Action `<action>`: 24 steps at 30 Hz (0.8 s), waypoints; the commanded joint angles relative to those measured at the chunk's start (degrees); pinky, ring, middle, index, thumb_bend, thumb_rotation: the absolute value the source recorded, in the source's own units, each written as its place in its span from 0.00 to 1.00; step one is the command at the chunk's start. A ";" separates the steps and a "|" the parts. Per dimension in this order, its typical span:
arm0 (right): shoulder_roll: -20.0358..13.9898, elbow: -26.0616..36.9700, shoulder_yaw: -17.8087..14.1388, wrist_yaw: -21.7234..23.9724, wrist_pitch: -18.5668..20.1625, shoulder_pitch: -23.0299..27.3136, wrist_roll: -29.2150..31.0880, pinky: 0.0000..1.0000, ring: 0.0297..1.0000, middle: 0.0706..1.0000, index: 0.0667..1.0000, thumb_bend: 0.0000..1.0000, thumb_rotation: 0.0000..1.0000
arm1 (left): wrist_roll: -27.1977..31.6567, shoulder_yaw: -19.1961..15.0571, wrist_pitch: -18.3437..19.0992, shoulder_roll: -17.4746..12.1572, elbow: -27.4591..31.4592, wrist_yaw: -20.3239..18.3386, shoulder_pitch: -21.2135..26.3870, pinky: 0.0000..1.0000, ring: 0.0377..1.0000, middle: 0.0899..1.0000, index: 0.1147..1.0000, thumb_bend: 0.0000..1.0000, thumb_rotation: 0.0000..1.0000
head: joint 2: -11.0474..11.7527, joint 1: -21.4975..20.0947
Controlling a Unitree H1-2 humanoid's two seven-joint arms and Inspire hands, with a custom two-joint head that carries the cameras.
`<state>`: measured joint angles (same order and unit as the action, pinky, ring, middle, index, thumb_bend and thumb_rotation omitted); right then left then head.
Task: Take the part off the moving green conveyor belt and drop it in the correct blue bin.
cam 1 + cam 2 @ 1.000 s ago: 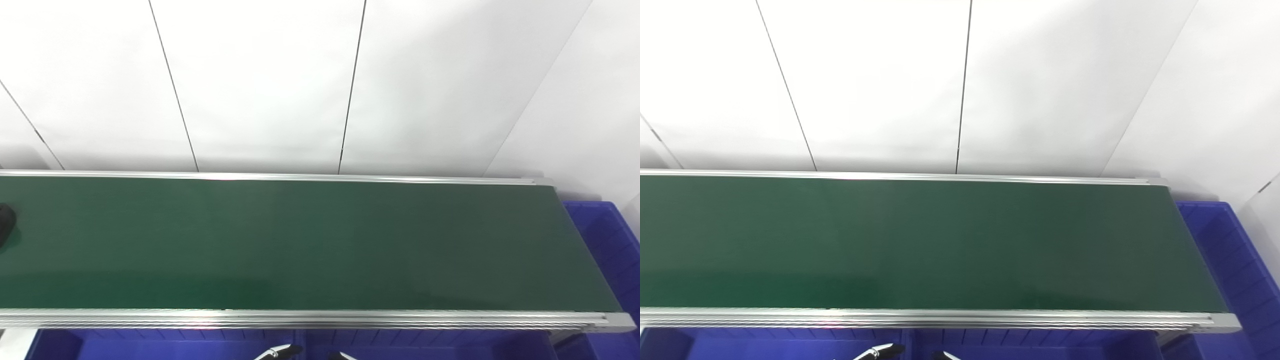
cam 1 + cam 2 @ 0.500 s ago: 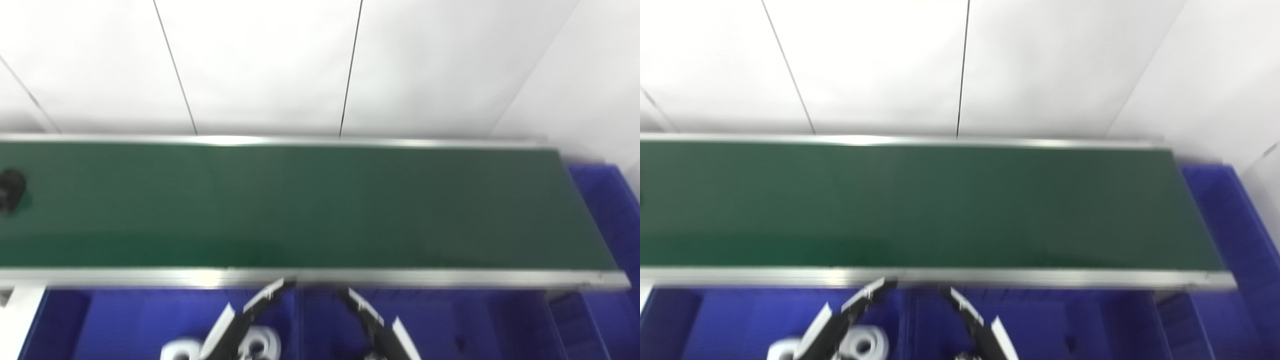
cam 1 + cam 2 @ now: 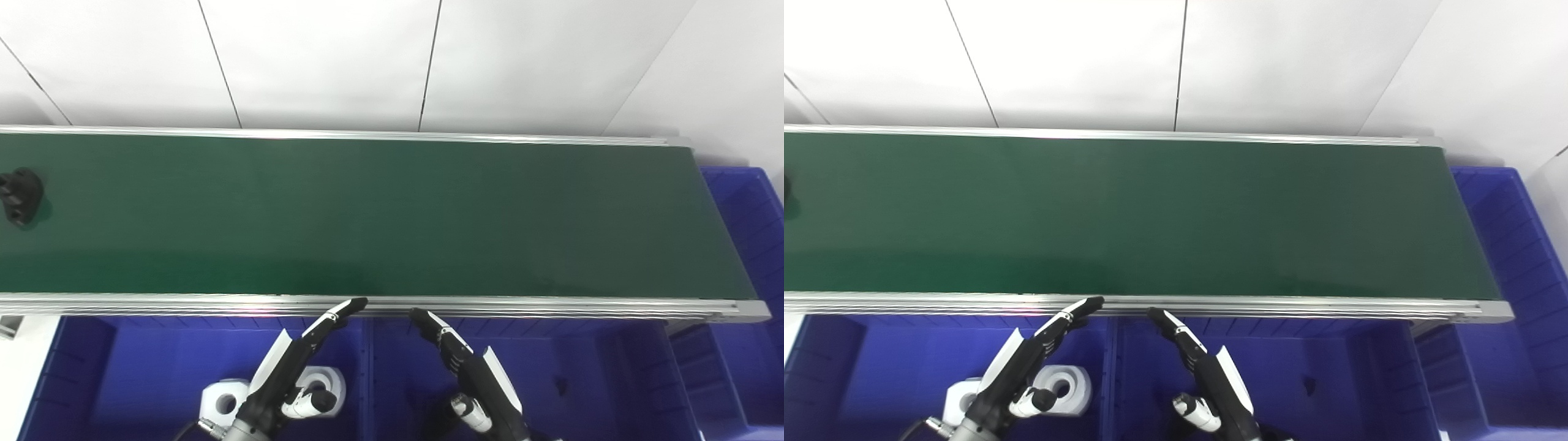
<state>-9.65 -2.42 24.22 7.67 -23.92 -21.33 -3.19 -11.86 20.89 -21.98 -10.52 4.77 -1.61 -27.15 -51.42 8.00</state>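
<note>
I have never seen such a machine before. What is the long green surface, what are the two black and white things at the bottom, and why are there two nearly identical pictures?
Both pictures come from two cameras side by side on the robot's head, so they show one scene from slightly different places. The green surface is a conveyor belt with metal rails. One small black part lies at its far left end. The black and white things are the robot's left hand and right hand, both open, holding nothing, their fingers stretched toward the belt's near rail. Below the belt stand blue bins. White parts lie in the left bin, partly hidden by the left hand. Another blue bin stands at the belt's right end.
</note>
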 commanded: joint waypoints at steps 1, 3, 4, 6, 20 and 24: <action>0.54 1.46 -0.42 0.79 -2.20 -0.47 0.50 0.94 0.94 0.91 0.89 0.91 0.95 | 0.04 -0.28 -0.90 0.35 1.54 -0.65 -0.65 0.90 0.92 0.90 0.86 0.95 1.00 | 0.03 0.03; 0.71 1.40 -0.71 1.18 -2.19 -0.49 0.42 0.94 0.94 0.91 0.89 0.91 0.95 | 0.17 -0.50 -0.71 0.53 1.63 -0.96 -0.75 0.90 0.92 0.90 0.86 0.96 1.00 | 0.01 0.03; 0.78 1.46 -0.86 1.29 -2.15 -0.54 0.20 0.94 0.94 0.91 0.89 0.91 0.95 | 0.23 -0.60 -0.65 0.61 1.65 -1.10 -0.80 0.90 0.92 0.90 0.86 0.97 1.00 | 0.01 0.03; 0.94 1.60 -1.06 1.50 -2.13 -0.65 0.16 0.94 0.93 0.91 0.89 0.91 0.96 | 0.15 -0.79 -0.71 0.72 1.72 -1.29 -0.90 0.90 0.92 0.90 0.86 0.97 1.00 | -0.03 -0.04; 1.46 1.63 -1.98 2.34 -2.63 -1.19 0.07 0.95 0.94 0.91 0.90 0.95 0.98 | -0.50 -1.88 -1.25 1.82 2.78 -1.89 -2.07 0.90 0.93 0.90 0.87 0.99 1.00 | 0.23 0.41; 1.33 2.44 -1.74 2.40 -2.91 -1.21 -0.64 0.94 0.94 0.92 0.90 0.95 0.99 | -0.28 -2.05 -1.05 1.84 3.87 -2.04 -2.92 0.91 0.94 0.91 0.87 1.00 1.00 | 0.09 0.64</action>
<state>-8.68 -2.22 22.44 9.59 -23.92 -22.40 -3.56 -12.03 18.88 -21.92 -8.79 6.33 -3.41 -29.15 -51.33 8.61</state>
